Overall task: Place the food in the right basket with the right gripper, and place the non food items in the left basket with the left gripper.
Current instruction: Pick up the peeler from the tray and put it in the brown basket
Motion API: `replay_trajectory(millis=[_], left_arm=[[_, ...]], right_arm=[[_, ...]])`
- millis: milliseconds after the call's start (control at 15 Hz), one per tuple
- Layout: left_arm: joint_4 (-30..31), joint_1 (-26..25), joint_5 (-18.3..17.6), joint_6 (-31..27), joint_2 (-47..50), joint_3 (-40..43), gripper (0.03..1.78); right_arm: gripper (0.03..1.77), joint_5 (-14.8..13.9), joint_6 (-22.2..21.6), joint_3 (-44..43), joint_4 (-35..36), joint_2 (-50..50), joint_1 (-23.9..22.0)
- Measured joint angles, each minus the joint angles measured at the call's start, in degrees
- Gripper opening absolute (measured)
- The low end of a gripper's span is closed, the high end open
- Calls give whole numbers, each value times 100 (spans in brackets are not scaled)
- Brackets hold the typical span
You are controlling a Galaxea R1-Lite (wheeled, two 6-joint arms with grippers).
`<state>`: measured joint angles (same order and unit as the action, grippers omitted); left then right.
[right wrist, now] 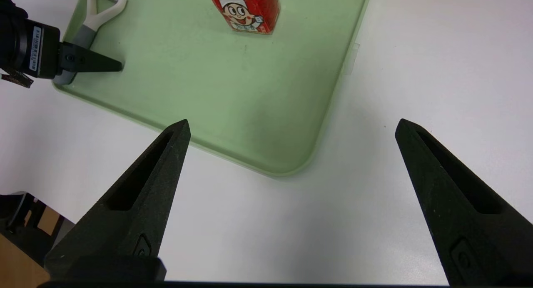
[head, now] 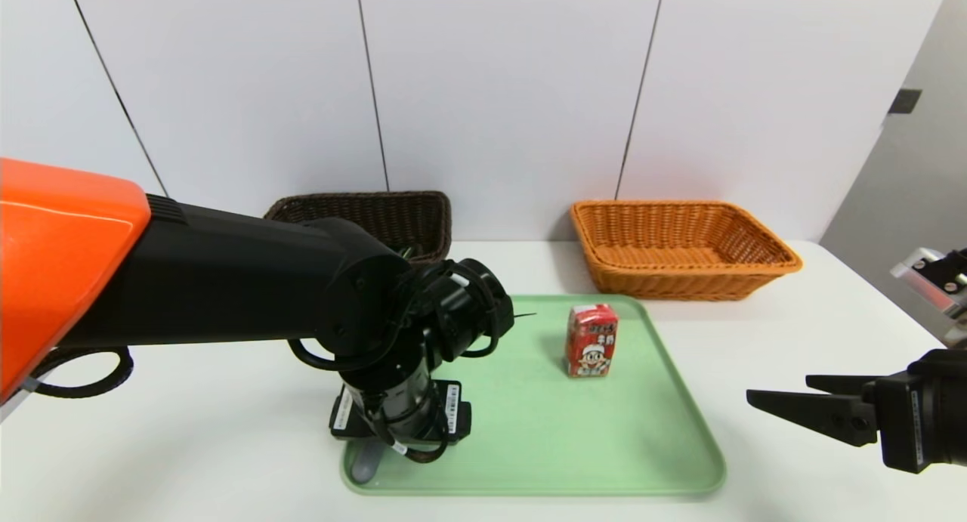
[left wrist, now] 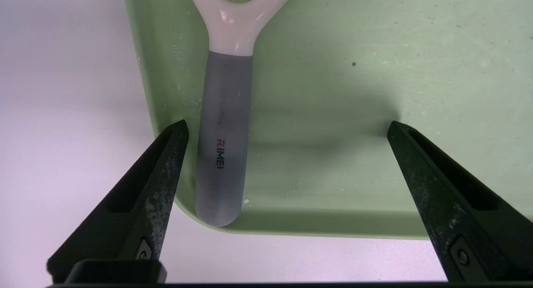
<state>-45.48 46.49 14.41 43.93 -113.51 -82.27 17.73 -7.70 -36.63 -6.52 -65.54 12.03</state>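
The food, a red carton point(head: 592, 340) with a cartoon face, stands upright on the green tray point(head: 642, 446); it also shows as the carton point(right wrist: 245, 8) in the right wrist view. The white peeler point(left wrist: 225, 133) with a grey handle lies in the tray's near left corner. My left gripper point(left wrist: 288, 125) hangs open low over that corner, the handle between its fingers, close to one finger point(left wrist: 166, 163) and untouched. My right gripper point(head: 778, 390) is open and empty above the bare table right of the tray. The left basket point(head: 363, 199) is dark brown. The right basket point(head: 684, 205) is orange.
Both baskets stand at the back against the white wall, the orange one just behind the tray's far right corner. My left arm point(head: 227, 280) reaches across the left side of the table. A metal fixture point(head: 933, 280) sits at the far right edge.
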Motion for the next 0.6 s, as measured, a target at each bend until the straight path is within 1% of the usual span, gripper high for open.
replay_trajectory(millis=[133,200,333,467,600], left_arm=[[12,0,0,2,0,17,169],[23,0,-9,0,0,22,150],[15,0,11,-9,-2,20,120],[28,0,20,-6,-9,13,97],[28,0,24,-9,-13,11,80]], right_arm=[[170,0,-4,0,0,5,-2],[170,-1,-9,0,-4,5,0],[170,-1,-10,-2,0,5,-2],[170,0,-9,-2,0,7,-2],[170,0,-9,-13,-1,7,-2]])
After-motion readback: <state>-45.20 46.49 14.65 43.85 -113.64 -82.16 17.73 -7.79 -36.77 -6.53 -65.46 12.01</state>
